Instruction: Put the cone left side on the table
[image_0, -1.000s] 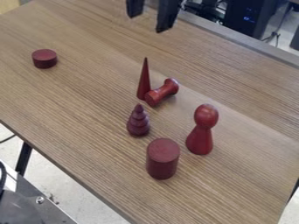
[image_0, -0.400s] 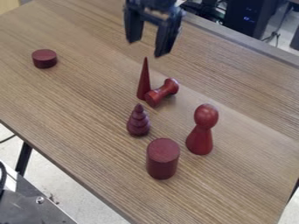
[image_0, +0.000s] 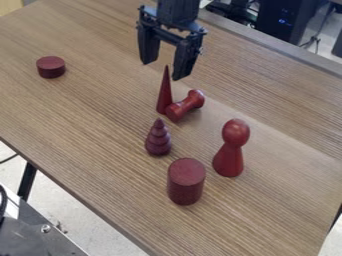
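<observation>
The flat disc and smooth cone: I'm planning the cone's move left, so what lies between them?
Only bare wood tabletop lies between the flat disc and the smooth cone, as the camera view shows.

The jaws hang spread apart near the upright red cone (image_0: 164, 97) on the table (image_0: 87, 130).

On inspection, I can read no text, label, brand, number or sign anywhere in the camera view.
</observation>
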